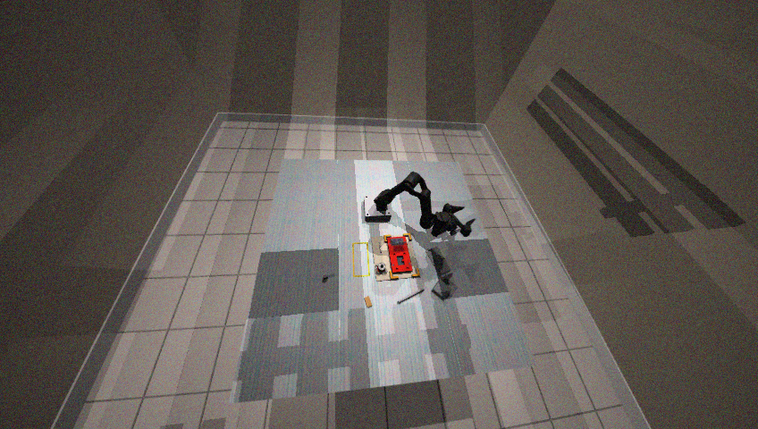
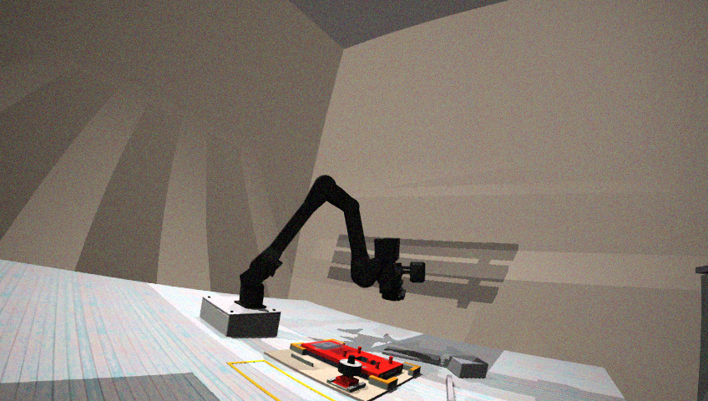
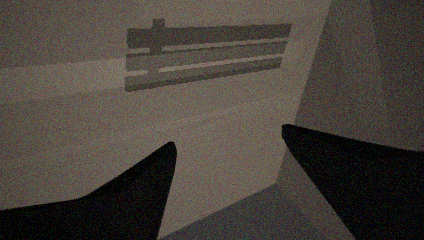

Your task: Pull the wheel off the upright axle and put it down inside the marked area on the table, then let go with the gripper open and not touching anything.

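approach not begun: gripper (image 2: pixel 397 278) hangs wide open, empty, right of centre; next it must descend to the wheel (image 2: pixel 349 368) lower down.

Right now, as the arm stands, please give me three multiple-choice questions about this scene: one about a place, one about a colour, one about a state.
1. Where is the wheel?
A. On the upright axle on the board
B. Inside the marked area
C. Between the gripper's fingers

2. What colour is the outline of the marked area?
A. Blue
B. Yellow
C. Green

3. How does the gripper stand?
A. Shut on the wheel
B. Shut on nothing
C. Open, holding nothing

Answers:
1. A: the exterior view shows the wheel seated on the board, beside the red plate.
2. B: the top view shows a yellow rectangle left of the board.
3. C: the wrist view shows both fingers apart, only wall between them.
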You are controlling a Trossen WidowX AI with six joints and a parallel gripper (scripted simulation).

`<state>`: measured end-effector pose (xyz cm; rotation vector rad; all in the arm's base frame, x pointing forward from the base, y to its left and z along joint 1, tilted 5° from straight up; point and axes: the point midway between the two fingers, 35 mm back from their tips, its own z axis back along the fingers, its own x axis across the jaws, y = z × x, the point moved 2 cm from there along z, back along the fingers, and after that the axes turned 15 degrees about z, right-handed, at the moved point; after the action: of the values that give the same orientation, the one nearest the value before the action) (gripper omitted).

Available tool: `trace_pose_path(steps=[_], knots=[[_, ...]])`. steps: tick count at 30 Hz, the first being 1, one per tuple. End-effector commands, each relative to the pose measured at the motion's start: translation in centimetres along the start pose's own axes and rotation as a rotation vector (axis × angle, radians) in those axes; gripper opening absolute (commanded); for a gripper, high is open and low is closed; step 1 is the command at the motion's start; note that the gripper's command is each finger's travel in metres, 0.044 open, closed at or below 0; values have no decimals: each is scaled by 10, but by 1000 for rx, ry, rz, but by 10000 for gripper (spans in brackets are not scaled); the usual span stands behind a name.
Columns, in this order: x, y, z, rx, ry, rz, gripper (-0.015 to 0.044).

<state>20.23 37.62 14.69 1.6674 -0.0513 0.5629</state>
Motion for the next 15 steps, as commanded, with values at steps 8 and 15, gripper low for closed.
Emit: trace_pose_path(steps=[8, 15], knots=[[71, -39, 44, -283, -211, 273, 300], [118, -66, 116, -629, -294, 480, 300]])
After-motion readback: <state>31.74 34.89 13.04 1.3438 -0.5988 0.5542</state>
